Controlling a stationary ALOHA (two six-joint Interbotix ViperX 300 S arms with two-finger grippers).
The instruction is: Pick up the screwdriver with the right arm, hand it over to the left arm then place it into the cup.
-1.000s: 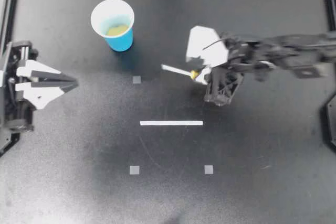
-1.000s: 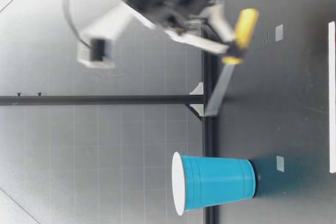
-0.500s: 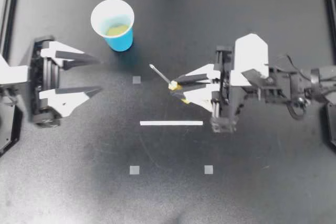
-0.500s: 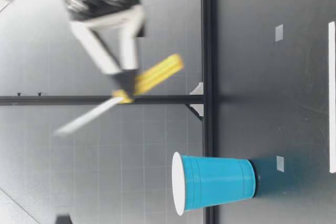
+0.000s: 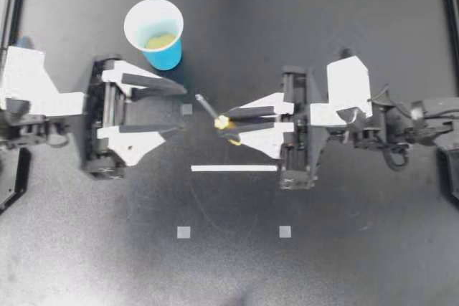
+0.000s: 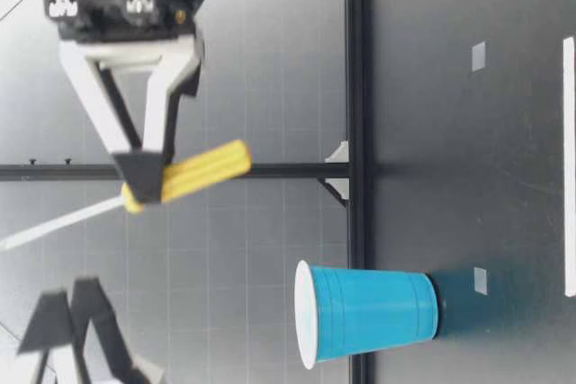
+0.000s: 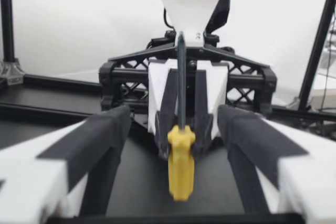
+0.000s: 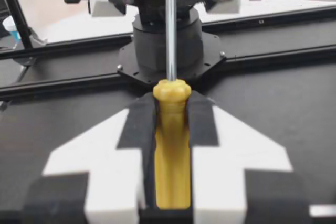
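**Handover position: screwdriver (image 5: 214, 112) in right gripper (image 5: 224, 121), left gripper (image 5: 182, 110) facing it.**
The right gripper is clamped on the screwdriver's yellow handle and holds it clear above the table (image 5: 344, 34). The shaft points toward 10 o'clock, with its tip just ahead of the left gripper. The left gripper's fingers are spread apart and do not touch the screwdriver. The cup (image 5: 159, 37) stands upright at 11 o'clock from the left gripper.
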